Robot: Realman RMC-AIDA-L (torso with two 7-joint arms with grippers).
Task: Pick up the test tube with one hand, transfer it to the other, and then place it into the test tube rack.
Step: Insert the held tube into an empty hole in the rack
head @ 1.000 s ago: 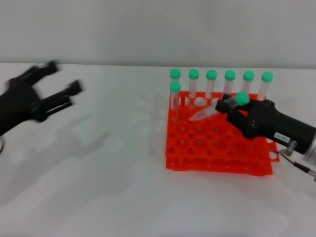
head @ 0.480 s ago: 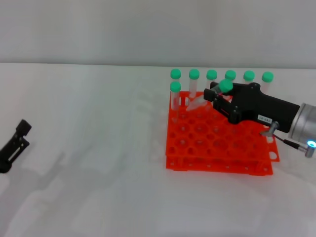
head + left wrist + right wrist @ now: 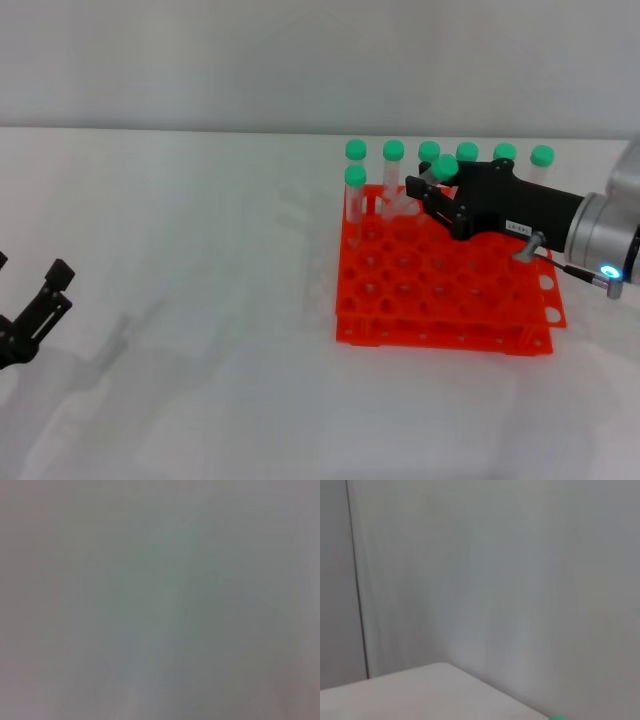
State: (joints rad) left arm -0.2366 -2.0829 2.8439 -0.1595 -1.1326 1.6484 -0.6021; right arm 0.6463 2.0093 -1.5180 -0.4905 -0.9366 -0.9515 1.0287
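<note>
White table bears orange rack; capped tubes inside.

Lab bench: orange test tube rack, green-capped tubes, white table.

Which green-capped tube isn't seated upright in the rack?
The slim clear green-capped test tube held tilted in the right gripper over the orange rack; the rest stand upright.

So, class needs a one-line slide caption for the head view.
Right gripper holds a tilted test tube over the orange rack; left gripper waits aside.
</note>
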